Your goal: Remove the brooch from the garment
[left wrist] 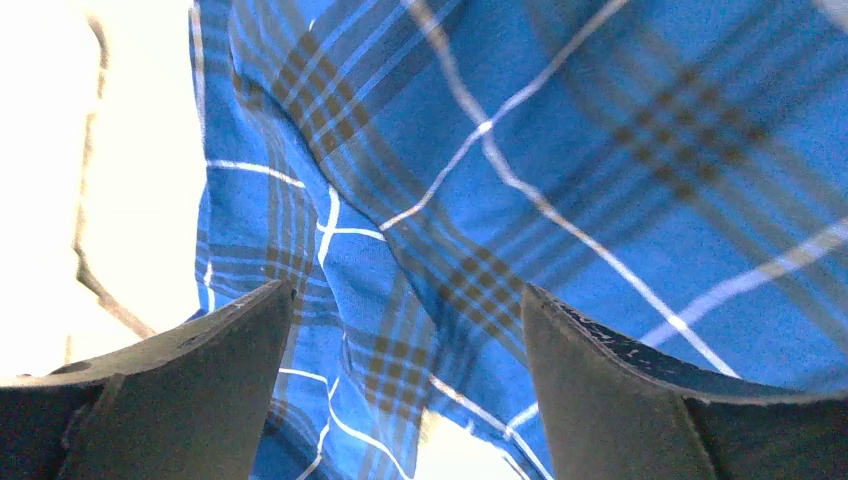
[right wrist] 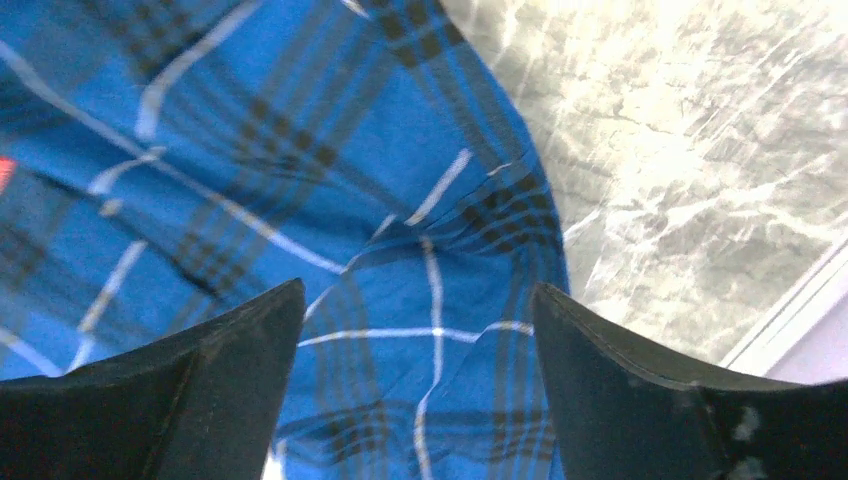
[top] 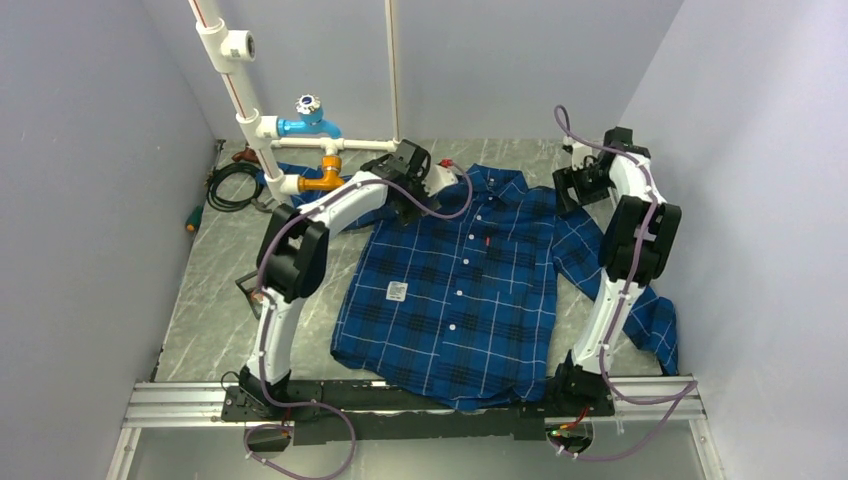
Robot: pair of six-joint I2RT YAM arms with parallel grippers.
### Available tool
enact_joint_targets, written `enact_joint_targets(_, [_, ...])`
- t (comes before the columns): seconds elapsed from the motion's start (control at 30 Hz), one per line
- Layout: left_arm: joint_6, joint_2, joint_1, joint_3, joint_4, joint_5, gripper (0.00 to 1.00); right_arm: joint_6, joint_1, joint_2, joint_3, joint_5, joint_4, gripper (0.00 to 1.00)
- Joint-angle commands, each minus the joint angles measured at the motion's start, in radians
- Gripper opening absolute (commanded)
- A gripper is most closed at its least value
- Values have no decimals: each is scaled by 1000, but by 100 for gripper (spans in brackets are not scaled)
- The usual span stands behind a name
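Observation:
The garment, a blue plaid shirt, lies spread flat on the marble table with its collar at the far end. No brown disc shows in any view, so the brooch is hidden or out of view. My left gripper is over the shirt's far-left shoulder. In the left wrist view it is open, with rumpled plaid cloth filling the gap. My right gripper is over the far-right shoulder. In the right wrist view it is open above the shirt's edge, holding nothing.
A white square label and a tiny red tag sit on the shirt front. White pipes with a blue valve and orange fitting stand far left, beside coiled black cable. Bare marble lies right of the shirt.

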Motion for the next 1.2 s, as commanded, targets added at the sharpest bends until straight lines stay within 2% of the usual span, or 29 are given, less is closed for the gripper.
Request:
enact_joint_targets(0.0, [8, -210, -66, -61, 11, 141, 94, 10, -3, -207, -27, -138, -12, 94])
enact_joint_targets(0.1, [-11, -286, -90, -113, -20, 195, 99, 27, -3, -292, -66, -206, -4, 99])
enact_joint_targets(0.23, [2, -391, -118, -208, -73, 252, 100, 72, -4, -437, -172, -283, 72, 100])
enact_joint_targets(0.4, [50, -584, -157, -403, -64, 257, 100, 87, 3, -603, -325, -362, 128, 100])
enact_joint_targets(0.67, [-16, -849, -164, -604, -165, 273, 100, 54, 82, -919, -629, -338, 201, 100])
enact_joint_targets(0.73, [-51, -916, -131, -655, -182, 277, 100, 61, 106, -1014, -735, -314, 227, 100])
enact_joint_targets(0.87, [-163, -1091, 36, -762, -198, 341, 99, 79, 149, -1194, -884, -243, 272, 100])
enact_joint_targets(1.03, [-225, -1302, 165, -853, -198, 242, 99, 94, 159, -1357, -987, -163, 273, 100])
enact_joint_targets(1.17, [-285, -1396, 328, -886, -194, 171, 99, 105, 160, -1423, -1025, -119, 266, 100])
